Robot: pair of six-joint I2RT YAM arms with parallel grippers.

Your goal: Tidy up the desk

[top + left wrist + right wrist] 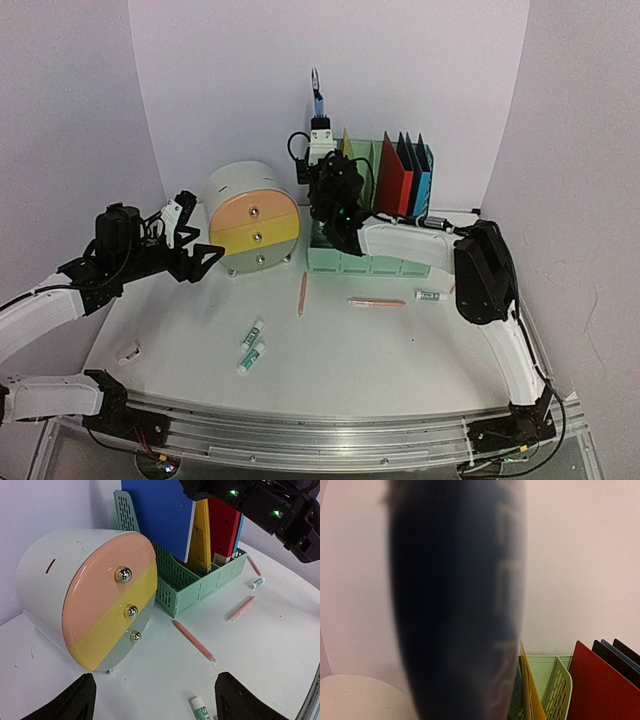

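Note:
The white desk [350,350] carries three pink pens [302,293] [377,302] and three glue sticks [252,333] [251,356] [429,296]. My right gripper [319,125] is shut on a blue folder [318,100], held upright and edge-on above the left end of the mint-green file rack [365,262]. In the left wrist view the blue folder [160,515] stands over the rack's leftmost slot. The folder [455,605] fills the right wrist view as a dark blur and hides the fingers. My left gripper [200,232] [155,705] hangs open beside the round drawer unit [250,215], holding nothing.
Yellow [350,150], red [393,180] and blue [420,175] folders stand in the rack. A small white object [128,352] lies near the front left. Lilac walls close in the back and sides. A metal rail [330,430] runs along the front edge.

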